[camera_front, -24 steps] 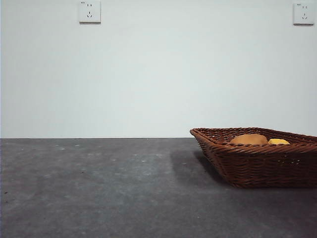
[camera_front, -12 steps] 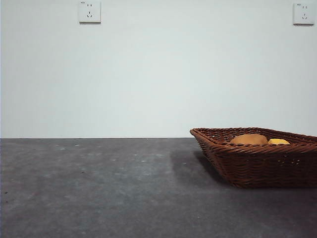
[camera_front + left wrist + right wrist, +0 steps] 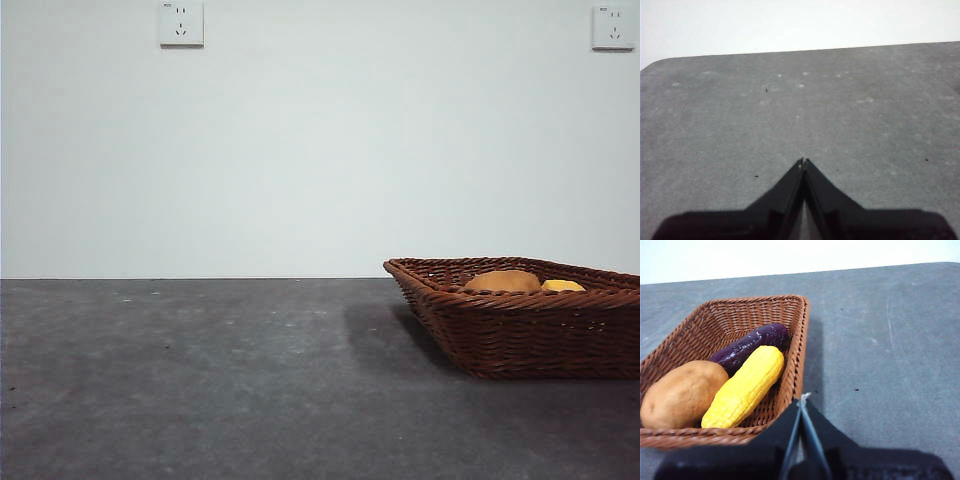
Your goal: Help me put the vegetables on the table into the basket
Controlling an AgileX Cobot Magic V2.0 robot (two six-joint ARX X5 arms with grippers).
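The brown wicker basket (image 3: 520, 330) (image 3: 801, 335) stands at the right of the table (image 3: 200, 380). Inside it lie a tan potato (image 3: 682, 392) (image 3: 502, 281), a yellow corn cob (image 3: 746, 386) (image 3: 562, 286) and a dark purple eggplant (image 3: 749, 348), side by side. In the right wrist view my right gripper (image 3: 802, 401) is shut and empty, just outside the basket's near rim. Over bare table, my left gripper (image 3: 803, 162) is also shut on nothing. Neither arm shows in the front view.
Two wall sockets (image 3: 181, 22) (image 3: 612, 26) are on the white wall behind the table. The table's rounded corner (image 3: 655, 64) shows in the left wrist view.
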